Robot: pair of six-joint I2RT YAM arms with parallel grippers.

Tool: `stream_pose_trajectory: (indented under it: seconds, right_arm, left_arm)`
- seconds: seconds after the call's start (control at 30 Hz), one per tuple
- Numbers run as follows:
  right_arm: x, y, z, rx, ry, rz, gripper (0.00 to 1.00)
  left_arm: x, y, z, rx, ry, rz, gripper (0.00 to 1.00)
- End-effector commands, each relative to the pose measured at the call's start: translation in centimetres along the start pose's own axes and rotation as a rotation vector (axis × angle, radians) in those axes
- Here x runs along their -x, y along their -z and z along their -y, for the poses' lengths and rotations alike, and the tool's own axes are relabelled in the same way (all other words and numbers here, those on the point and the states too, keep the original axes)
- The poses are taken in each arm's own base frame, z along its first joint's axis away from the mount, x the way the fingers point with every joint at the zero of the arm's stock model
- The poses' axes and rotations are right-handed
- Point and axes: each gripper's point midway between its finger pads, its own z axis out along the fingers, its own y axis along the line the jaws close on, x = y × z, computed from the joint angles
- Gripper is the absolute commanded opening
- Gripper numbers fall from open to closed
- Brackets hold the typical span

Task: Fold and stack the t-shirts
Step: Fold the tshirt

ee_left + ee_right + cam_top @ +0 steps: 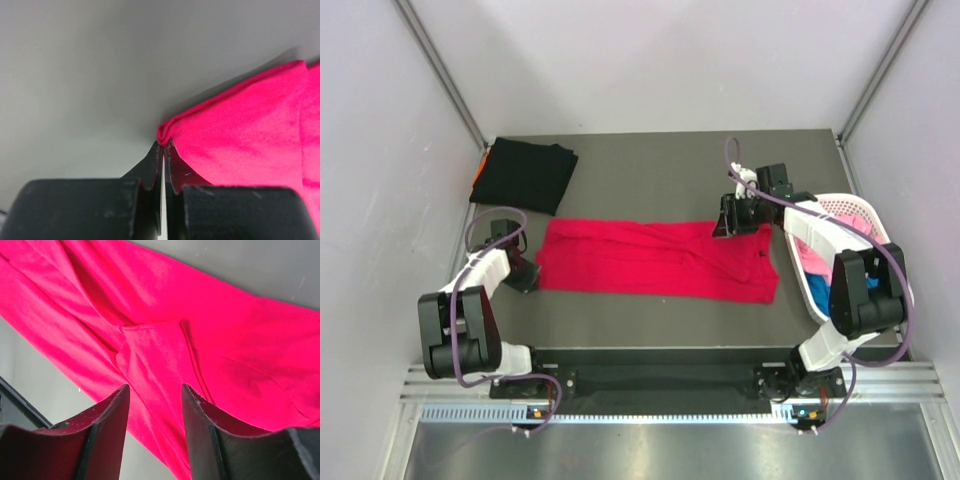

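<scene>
A bright red t-shirt (655,260) lies folded into a long band across the middle of the table. My left gripper (527,275) is shut on its near-left corner (167,131), pinching a small fold of cloth. My right gripper (730,222) is open and hovers over the shirt's far-right part; the red cloth (165,355) shows between its fingers (112,407). A folded black t-shirt (525,175) lies at the far left, with an orange one (478,172) peeking out beneath it. Pink (810,258) and blue (817,290) shirts sit in the basket.
A white plastic lattice basket (865,215) stands at the table's right edge, behind my right arm. Grey walls close in the table on the left, right and far sides.
</scene>
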Motion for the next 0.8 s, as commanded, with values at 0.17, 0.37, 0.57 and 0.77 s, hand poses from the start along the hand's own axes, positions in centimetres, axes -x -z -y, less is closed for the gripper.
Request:
stream_pose_trajectory:
  seconds: [0.17,0.37,0.57,0.77]
  right_arm:
    - [1.3,1.4,-0.7,0.018,0.025,0.068,0.46]
    - [1.1,1.2,-0.3,0.002,0.026,0.058,0.46]
    - [0.2,0.3,1.4,-0.057,0.022,0.006,0.47]
    - [-1.1,-0.8,2.7,-0.077,0.06,-0.098,0.48]
  left_arm:
    - [-0.1,0.8,-1.7,0.122,0.038,-0.02,0.15]
    - [5.0,3.7,2.2,0.077,0.002,0.095,0.37]
    - [9.1,7.0,10.5,-0.214,-0.078,0.16,0.46]
    - [10.0,5.7,14.7,-0.317,-0.23,0.115,0.41]
